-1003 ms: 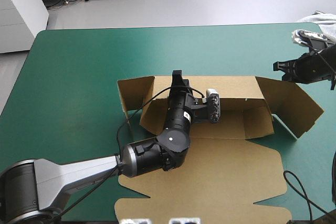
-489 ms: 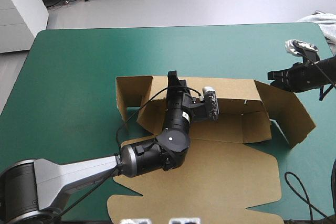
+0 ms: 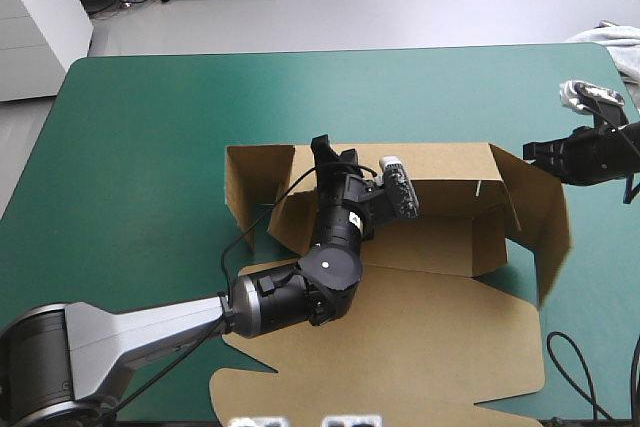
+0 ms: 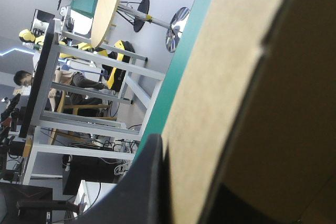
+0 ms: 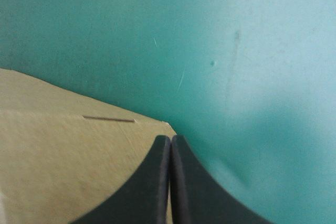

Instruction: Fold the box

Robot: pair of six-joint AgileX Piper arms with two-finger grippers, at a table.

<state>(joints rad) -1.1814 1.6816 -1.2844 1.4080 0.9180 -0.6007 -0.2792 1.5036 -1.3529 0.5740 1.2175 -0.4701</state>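
The brown box (image 3: 450,172) lies mid-table with its long back wall raised and its lid (image 3: 420,347) flat toward the near edge. My left gripper (image 3: 325,147) is shut on the back wall's top edge near the left end. In the left wrist view the board (image 4: 236,77) fills the space beside one black finger (image 4: 147,182). The left end flap (image 3: 255,182) stands bent forward. My right gripper (image 3: 528,150) is shut, its tip against the outer side of the right end flap (image 3: 545,217). In the right wrist view the closed fingertips (image 5: 170,142) sit at the board's (image 5: 63,161) corner.
A pale cloth (image 3: 610,39) lies at the table's far right corner. Bare teal-green cover (image 3: 150,147) stretches to the left of the box and beyond it up to the far edge.
The right end flap has swung inward from splayed out to nearly upright, with the right gripper following it. The left gripper has tilted slightly left and the lid has shifted a little.
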